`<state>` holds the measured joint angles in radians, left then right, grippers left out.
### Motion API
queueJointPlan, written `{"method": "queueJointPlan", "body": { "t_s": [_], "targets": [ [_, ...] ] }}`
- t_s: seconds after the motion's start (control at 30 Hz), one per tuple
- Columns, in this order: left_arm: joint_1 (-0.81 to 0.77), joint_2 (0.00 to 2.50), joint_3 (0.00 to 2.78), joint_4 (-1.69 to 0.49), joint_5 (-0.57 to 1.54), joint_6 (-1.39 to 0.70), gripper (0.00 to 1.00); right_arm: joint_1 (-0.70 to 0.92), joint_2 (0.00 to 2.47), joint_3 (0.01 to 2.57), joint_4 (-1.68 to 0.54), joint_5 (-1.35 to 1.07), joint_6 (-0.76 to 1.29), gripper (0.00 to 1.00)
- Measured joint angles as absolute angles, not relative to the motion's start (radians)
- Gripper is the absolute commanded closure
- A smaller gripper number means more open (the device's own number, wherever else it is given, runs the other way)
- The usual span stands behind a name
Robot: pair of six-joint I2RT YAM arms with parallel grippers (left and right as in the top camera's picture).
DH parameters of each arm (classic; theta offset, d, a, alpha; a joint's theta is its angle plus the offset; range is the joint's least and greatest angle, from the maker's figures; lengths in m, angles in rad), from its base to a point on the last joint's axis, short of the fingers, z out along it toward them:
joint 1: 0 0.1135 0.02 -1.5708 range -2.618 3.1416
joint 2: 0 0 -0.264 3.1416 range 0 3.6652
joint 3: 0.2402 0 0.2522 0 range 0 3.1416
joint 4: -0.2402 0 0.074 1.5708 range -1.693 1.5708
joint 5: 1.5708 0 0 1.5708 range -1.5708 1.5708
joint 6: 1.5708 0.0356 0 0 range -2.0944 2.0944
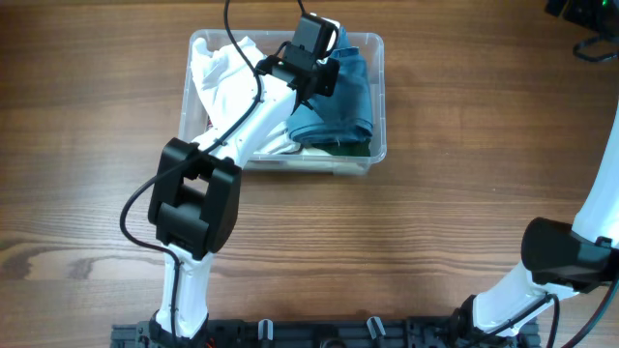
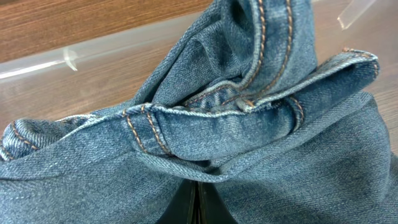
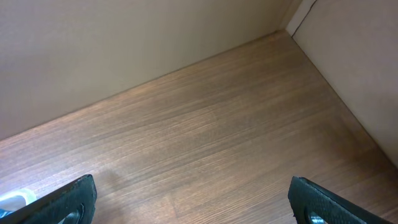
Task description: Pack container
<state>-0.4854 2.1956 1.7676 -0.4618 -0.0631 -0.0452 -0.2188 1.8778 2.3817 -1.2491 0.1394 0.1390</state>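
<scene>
The clear plastic container (image 1: pixel 379 97) stands at the back middle of the table. It holds blue jeans (image 1: pixel 340 111) on its right side and a white garment (image 1: pixel 221 75) on its left. My left gripper (image 1: pixel 322 75) reaches down into the container over the jeans. In the left wrist view its fingers (image 2: pixel 198 204) are pressed together, with the folded denim waistband (image 2: pixel 249 121) bunched over their tips. The container's wall (image 2: pixel 37 63) shows behind. My right gripper (image 3: pixel 193 196) is open and empty above bare table.
A dark green item (image 1: pixel 340 149) peeks out under the jeans at the container's front. My right arm (image 1: pixel 561 256) sits at the lower right edge. Black cables (image 1: pixel 592 43) lie at the far right corner. A wall borders the table in the right wrist view.
</scene>
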Motion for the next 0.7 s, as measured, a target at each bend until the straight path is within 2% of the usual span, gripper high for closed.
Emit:
{"method": "queueJointPlan", "body": {
  "t_s": [0.3, 0.4, 0.43, 0.47, 0.5, 0.57, 0.63, 0.7],
  "targets": [
    [-0.485, 2.223, 1.775, -0.466, -0.067, -0.045, 0.96, -0.219, 1.878, 2.382, -1.249, 0.139, 0.139, 0.00],
    [-0.485, 2.206, 1.772, -0.475, -0.067, -0.045, 0.89, -0.219, 1.878, 2.382, -1.250, 0.140, 0.139, 0.00],
    [-0.485, 2.194, 1.765, -0.479, -0.066, -0.043, 0.83, -0.219, 1.878, 2.382, -1.249, 0.140, 0.139, 0.00],
    [-0.485, 2.170, 1.755, -0.490, -0.067, -0.041, 0.69, -0.219, 1.878, 2.382, -1.249, 0.139, 0.139, 0.00],
    [-0.485, 2.154, 1.749, -0.496, -0.067, -0.037, 0.63, -0.219, 1.878, 2.382, -1.249, 0.139, 0.139, 0.00],
    [-0.486, 2.094, 1.728, -0.530, -0.066, -0.041, 0.36, -0.219, 1.878, 2.382, -1.249, 0.139, 0.139, 0.00],
    [-0.489, 1.984, 1.719, -0.567, -0.067, -0.038, 0.01, -0.219, 1.878, 2.382, -1.250, 0.139, 0.139, 0.00],
    [-0.492, 1.858, 1.719, -0.622, -0.067, -0.036, 0.00, -0.219, 1.878, 2.382, -1.250, 0.139, 0.139, 0.00]
  ]
}}
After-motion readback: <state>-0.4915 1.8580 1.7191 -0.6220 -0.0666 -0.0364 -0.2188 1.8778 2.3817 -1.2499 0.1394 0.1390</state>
